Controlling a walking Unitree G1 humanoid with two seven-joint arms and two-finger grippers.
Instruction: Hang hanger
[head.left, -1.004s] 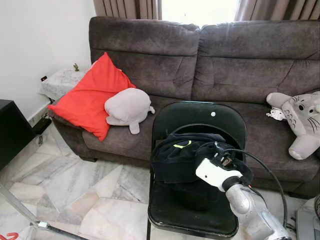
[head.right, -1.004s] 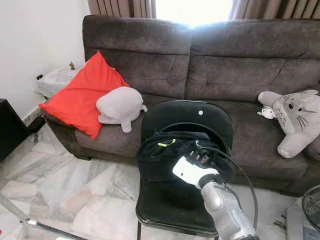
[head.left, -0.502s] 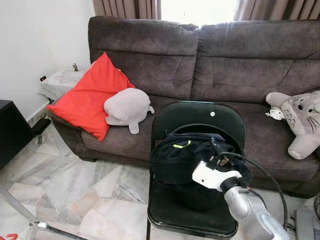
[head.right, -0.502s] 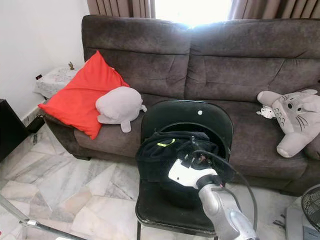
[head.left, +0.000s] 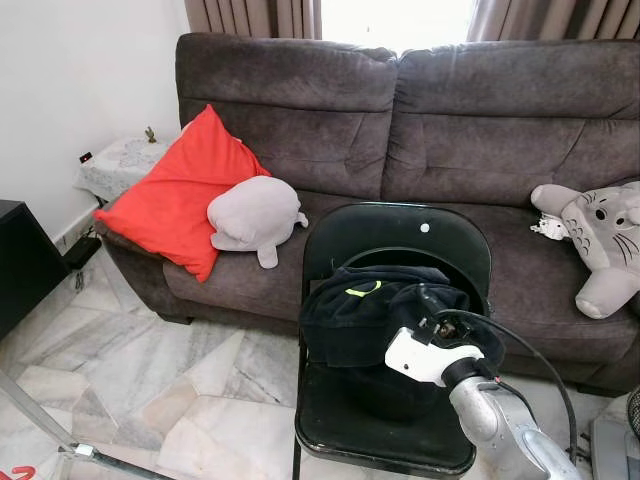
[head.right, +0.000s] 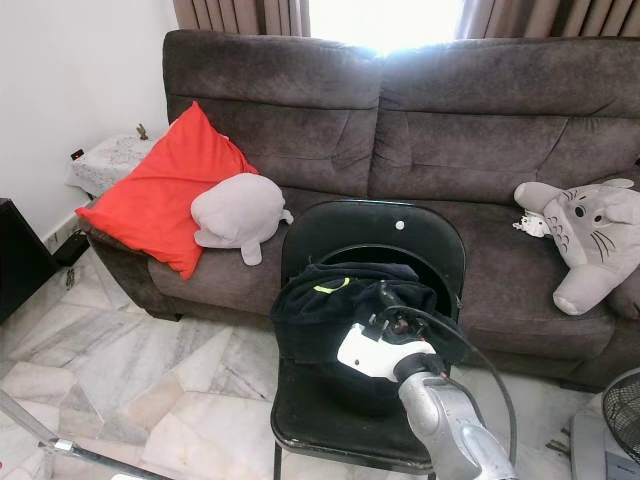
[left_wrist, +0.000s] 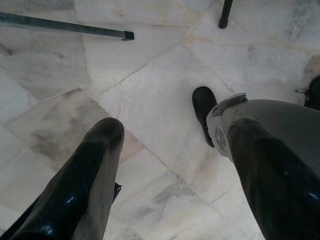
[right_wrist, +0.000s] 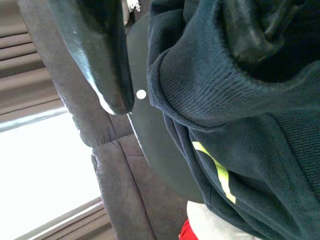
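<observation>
Our right end effector sits w/ fingers apart at the dark jacket piled on the black chair, one finger pressed into the cloth; red hanger partly visible, low on the far left; left end effector idle, apart, over floor.

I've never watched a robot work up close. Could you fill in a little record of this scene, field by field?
Place: living room, marble floor
Main thing: dark garment heaped on a black folding chair
Right hand: at the garment, fingers apart, one finger pressed into the fabric
Left hand: open, hanging over the floor
Behind: brown sofa with red cushion and plush toys
</observation>
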